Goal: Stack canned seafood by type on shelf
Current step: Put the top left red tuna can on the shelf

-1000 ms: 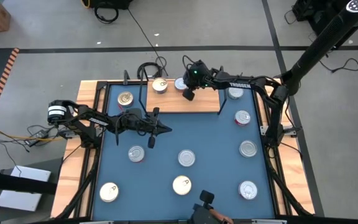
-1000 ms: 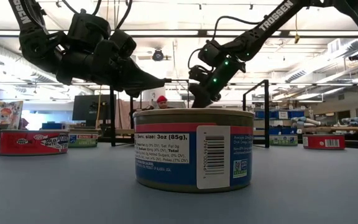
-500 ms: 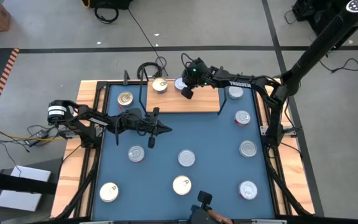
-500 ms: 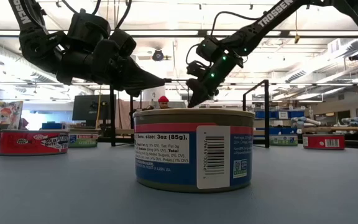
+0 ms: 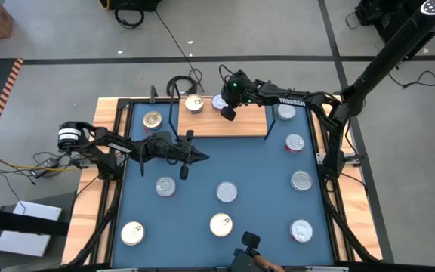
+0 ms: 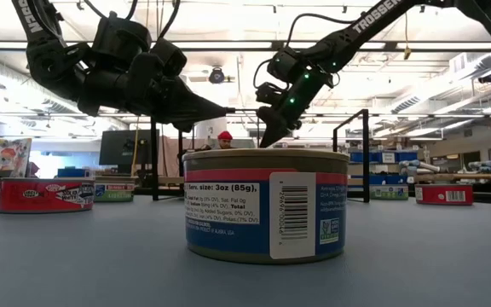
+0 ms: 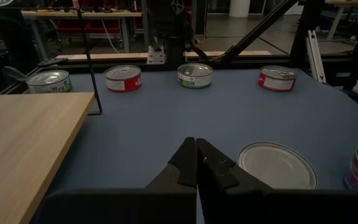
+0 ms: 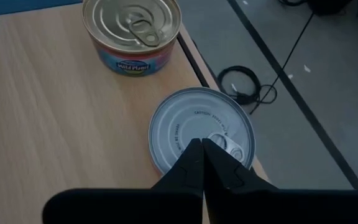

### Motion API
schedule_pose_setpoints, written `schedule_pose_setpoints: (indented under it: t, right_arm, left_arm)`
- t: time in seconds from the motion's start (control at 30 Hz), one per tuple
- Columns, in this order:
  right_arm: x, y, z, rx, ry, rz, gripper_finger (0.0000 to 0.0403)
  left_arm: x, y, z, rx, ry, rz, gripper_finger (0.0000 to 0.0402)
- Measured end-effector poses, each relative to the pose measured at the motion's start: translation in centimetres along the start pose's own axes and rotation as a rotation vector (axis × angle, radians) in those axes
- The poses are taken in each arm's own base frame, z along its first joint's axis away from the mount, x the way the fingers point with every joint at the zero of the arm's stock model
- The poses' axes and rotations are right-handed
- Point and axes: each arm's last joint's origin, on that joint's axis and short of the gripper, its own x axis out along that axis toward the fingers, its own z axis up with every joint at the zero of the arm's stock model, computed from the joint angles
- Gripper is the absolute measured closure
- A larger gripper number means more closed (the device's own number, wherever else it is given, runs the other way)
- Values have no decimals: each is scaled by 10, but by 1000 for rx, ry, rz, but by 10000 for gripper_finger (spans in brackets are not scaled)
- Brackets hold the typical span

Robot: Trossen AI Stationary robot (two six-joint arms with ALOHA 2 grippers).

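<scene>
hovering over the shelf (image 5: pixel 221 125): right gripper (image 8: pixel 202 163), jaws closed and empty, tips above a silver-topped tin (image 8: pixel 202 132) at the board's far edge, contact apparently none. gold-topped tin (image 8: pixel 132 34) beside it on the shelf. left gripper (image 7: pixel 196 163), jaws closed, empty, above the blue table (image 5: pixel 202 177). other tins scattered on the table, e.g. centre tin (image 5: pixel 226 192).

Blue table (image 5: pixel 255 170); light-wood shelf (image 5: pixel 225 125)

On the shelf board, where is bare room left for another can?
The shelf is bare along its near half and right end. Its far left corner is crowded: gold can, silver can, with the shut right gripper over them.
</scene>
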Motion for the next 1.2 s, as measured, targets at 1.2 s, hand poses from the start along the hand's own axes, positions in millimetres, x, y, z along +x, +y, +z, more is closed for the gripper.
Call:
schedule_pose_setpoints:
  t: [1.2]
  right_arm:
    - [18,1,-6,46,112,-2,398]
  left_arm:
    - [0,0,1,3,-9,-2,400]
